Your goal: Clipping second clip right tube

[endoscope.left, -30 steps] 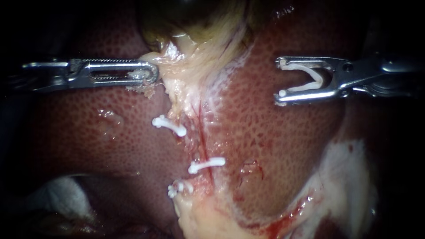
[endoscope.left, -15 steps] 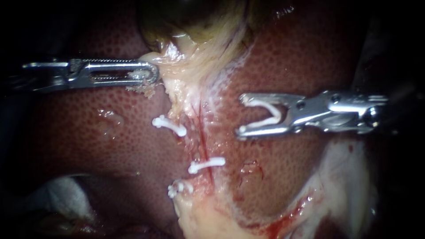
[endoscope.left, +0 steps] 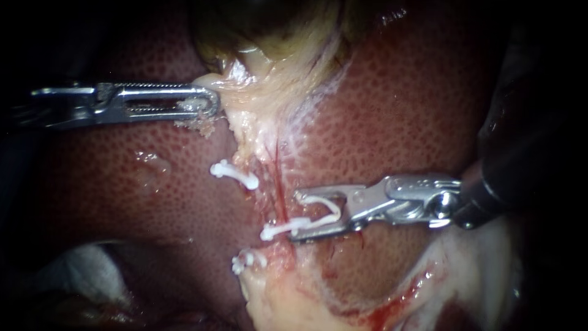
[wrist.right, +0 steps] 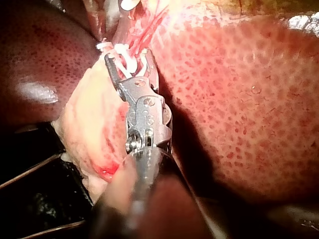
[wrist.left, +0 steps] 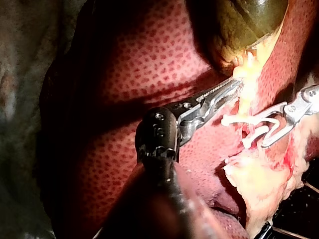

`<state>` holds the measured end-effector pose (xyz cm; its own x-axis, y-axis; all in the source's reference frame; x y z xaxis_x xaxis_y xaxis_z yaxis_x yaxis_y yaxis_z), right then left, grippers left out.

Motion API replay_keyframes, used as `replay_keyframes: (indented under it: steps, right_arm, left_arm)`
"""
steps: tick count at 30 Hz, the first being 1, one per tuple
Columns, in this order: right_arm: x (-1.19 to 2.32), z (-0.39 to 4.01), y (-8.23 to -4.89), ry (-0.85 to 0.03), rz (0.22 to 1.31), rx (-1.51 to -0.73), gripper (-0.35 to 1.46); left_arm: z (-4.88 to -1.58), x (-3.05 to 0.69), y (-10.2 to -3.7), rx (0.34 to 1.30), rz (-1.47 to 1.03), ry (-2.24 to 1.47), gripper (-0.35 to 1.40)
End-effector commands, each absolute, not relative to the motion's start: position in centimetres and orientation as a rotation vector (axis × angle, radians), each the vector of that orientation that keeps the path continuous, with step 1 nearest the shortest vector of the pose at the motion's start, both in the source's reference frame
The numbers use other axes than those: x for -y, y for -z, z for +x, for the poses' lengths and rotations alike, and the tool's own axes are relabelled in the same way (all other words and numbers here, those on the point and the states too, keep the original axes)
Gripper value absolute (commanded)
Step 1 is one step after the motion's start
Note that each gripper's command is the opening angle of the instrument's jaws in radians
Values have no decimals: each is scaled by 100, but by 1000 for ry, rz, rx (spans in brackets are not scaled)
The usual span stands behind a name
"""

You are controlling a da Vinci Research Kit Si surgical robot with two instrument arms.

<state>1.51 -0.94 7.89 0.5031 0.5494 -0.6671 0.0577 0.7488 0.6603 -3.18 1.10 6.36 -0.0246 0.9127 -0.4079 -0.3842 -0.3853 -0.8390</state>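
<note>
The right tube [endoscope.left: 280, 184], a thin red strand in pale tissue [endoscope.left: 257, 122] on the liver [endoscope.left: 398, 110], was judged soft, slippery and easily torn, and best straddled squarely just above the placed clip [endoscope.left: 272, 232]. The right instrument [endoscope.left: 296, 216] was held at it, jaws apart and cradling an open loaded clip [endoscope.left: 318, 200]. The left instrument [endoscope.left: 208, 101] was clamped on the pale tissue. Whether the tube lay between the clip's arms was not shown by the endoscope; red strands were seen just ahead of the jaws in the right wrist view.
</note>
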Motion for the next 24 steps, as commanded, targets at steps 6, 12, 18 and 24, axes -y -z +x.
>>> replay_keyframes:
  steps: [6,12,18,24]
  right_arm:
    - [93,162,-789,-324,736,-1023,45]
    - [91,169,-789,-346,782,-1057,45]
    - [90,171,-789,-362,797,-1066,43]
    - [89,171,-791,-389,815,-1068,40]
  left_arm:
    - [-319,-110,-636,641,-1216,-1618,-35]
    - [-320,-109,-636,640,-1216,-1617,-35]
    - [-320,-109,-636,639,-1216,-1617,-35]
    - [-321,-109,-636,639,-1216,-1617,-35]
